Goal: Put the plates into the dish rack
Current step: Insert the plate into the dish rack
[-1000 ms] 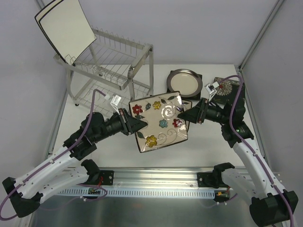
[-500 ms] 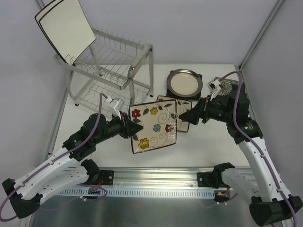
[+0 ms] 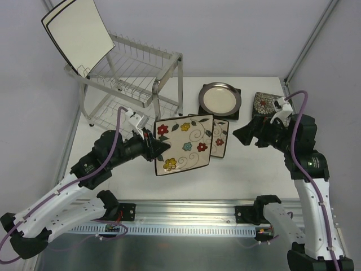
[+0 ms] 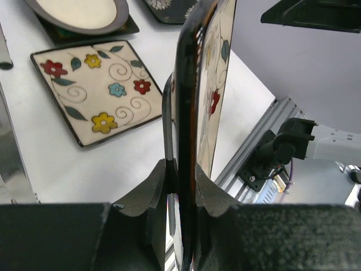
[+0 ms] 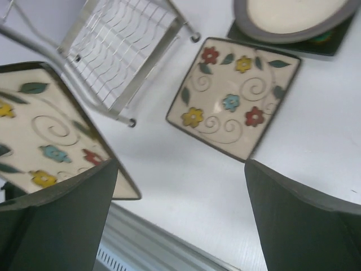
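Note:
My left gripper [image 3: 159, 148] is shut on the left edge of a cream square plate with coloured flowers [image 3: 183, 144] and holds it tilted above the table. In the left wrist view that plate [image 4: 189, 84] stands edge-on between the jaws. My right gripper [image 3: 237, 134] hangs open and empty to the right of it, apart from it. A second flowered plate [image 3: 219, 141] lies flat on the table. The round cream plate [image 3: 220, 99] rests on a dark square one. White square plates [image 3: 76, 36] lean on the silver dish rack [image 3: 135, 79].
A dark square plate with white blooms [image 3: 265, 104] lies at the back right, under the right arm's cable. The rack fills the back left corner. Grey walls close in the table's left, back and right. A metal rail [image 3: 186, 217] runs along the near edge.
The right gripper has let go of the flowered plate, opened wide and drawn back to the right. The left gripper now holds the plate alone and has shifted it slightly left.

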Robot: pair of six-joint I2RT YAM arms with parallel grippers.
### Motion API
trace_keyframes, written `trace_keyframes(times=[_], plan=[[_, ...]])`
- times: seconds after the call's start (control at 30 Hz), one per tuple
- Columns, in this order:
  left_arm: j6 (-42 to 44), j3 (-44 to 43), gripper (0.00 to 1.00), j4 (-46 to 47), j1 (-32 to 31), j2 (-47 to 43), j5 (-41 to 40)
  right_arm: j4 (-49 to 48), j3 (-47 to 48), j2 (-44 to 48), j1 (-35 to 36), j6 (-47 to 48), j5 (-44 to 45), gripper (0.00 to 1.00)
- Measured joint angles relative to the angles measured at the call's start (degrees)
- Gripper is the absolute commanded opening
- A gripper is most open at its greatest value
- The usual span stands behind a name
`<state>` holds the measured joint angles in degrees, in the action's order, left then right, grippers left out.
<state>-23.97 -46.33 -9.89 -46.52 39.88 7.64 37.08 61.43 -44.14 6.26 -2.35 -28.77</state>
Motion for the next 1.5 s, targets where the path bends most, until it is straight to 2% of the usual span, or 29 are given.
trace_keyframes(times=[0.43,0.73,1.03,1.23,1.5], plan=[[4.15,-9.38,0.0,-0.28,0.0,5.31,2.71,7.21,-0.46,4.74,-5.73,-0.94,18.01,1.0],[7.67,-23.26,0.0,-0.39,0.0,12.66,4.66,9.29,-4.57,7.48,-6.86,-2.03,19.43,1.0],[14.88,-40.54,0.0,-1.42,0.44,22.27,4.74,10.29,-6.73,9.35,-6.93,-2.71,19.04,1.0],[16.96,-50.49,0.0,-2.27,5.2,28.41,7.58,10.34,-6.95,11.21,-6.95,-2.47,17.97,1.0],[16.9,-65.53,0.0,-3.32,17.73,38.88,11.45,10.36,-8.04,11.85,-6.95,-2.45,15.19,1.0]])
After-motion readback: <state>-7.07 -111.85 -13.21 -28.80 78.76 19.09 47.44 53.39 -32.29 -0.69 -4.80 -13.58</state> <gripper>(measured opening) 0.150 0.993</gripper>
